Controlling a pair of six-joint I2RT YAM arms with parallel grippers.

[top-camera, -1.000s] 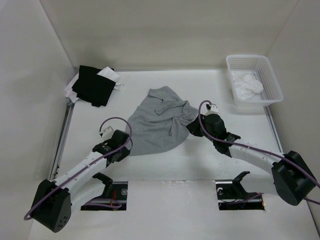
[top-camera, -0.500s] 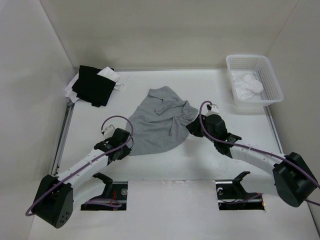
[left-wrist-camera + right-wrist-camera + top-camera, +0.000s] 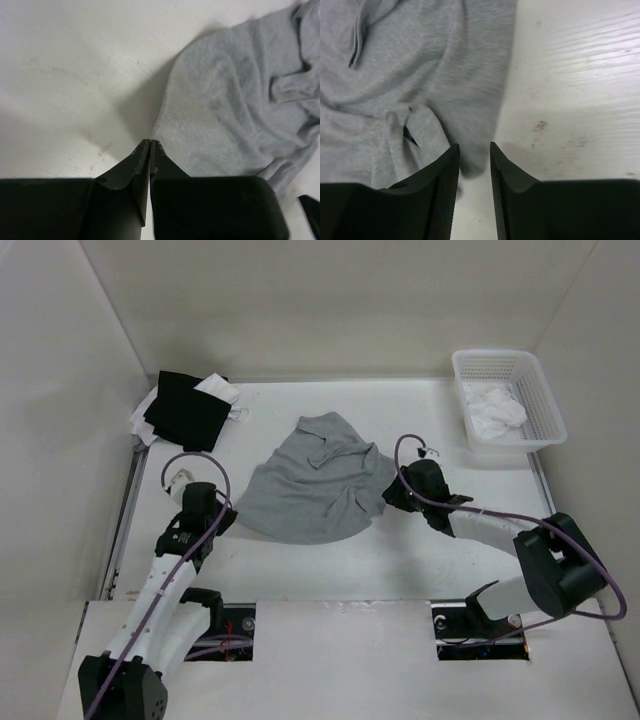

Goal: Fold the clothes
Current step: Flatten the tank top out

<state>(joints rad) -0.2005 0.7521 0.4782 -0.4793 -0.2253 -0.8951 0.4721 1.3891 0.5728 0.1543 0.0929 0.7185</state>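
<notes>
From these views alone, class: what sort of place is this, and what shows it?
Probably a robot lab cell, not a home: plain white walls box in a white table, a left arm and right arm are bolted at its near edge, and a shirt and basket are laid out.

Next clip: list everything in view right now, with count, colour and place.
polo shirt: one, light grey, crumpled mid-table
garments: one pile, black and white, far left corner
basket: one, white plastic, far right corner
cloth: one, white, inside the basket
table: one, white, under everything
left gripper: one, black, shut on the polo shirt's left edge
right gripper: one, black, open at the polo shirt's right edge
</notes>
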